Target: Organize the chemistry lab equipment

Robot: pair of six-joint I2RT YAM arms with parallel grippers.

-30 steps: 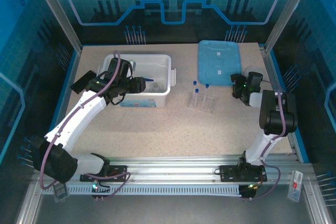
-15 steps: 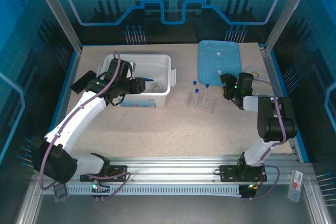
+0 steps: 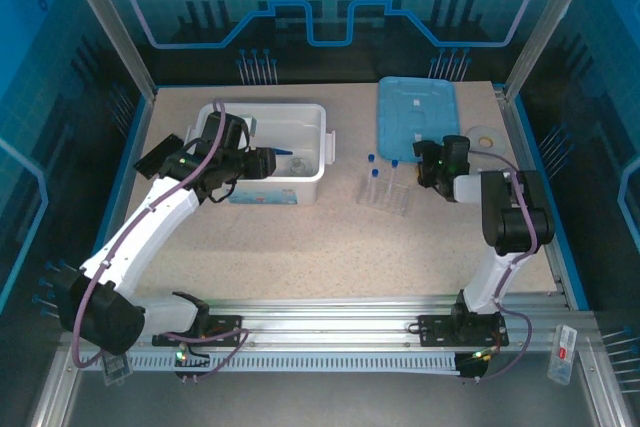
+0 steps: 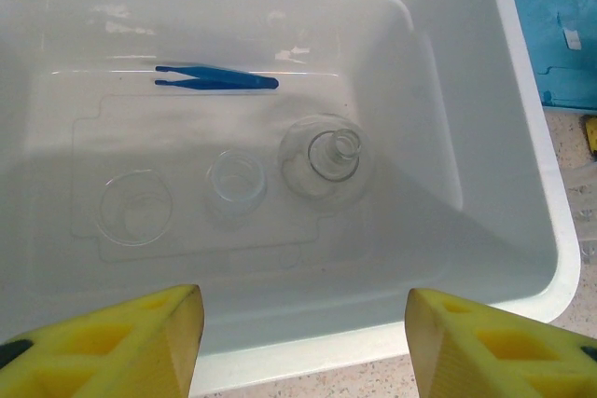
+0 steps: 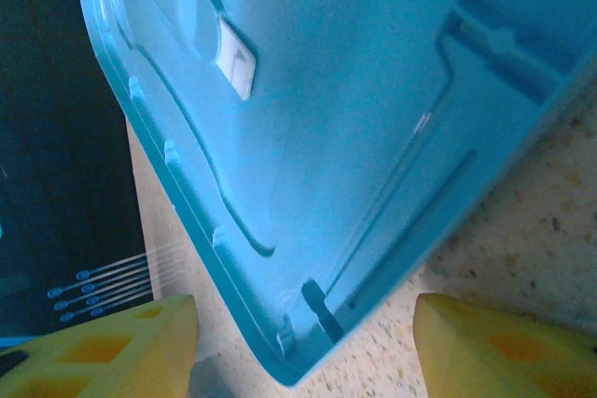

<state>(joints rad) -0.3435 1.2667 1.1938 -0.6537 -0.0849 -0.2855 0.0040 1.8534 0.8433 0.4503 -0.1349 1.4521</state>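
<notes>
Left arm reaches over the white bin at the far left of the bench; left end effector hangs above the bin's near wall, jaws apart, nothing between them. Left wrist view, same end effector: looks down at a slant into the bin. Contents on the bin floor: blue tweezers lying flat towards the far wall, tips to the left; flask upright, neck up, right of centre; smaller beaker upright just left of the flask; larger beaker upright further left. None of the glassware touches its neighbour as far as the view shows. Blue lid lies flat on the bench at far right of centre. Clear tube rack stands on the bench between the bin and the right arm, just in front of the lid's near edge; blue-capped tubes stand upright in it, three caps made out. Right end effector sits low by the lid's near right corner, right of the rack. Right wrist view: jaws apart, gripping nothing; the lid runs close ahead, one corner lying in line with the gap; contact with it cannot be told
</notes>
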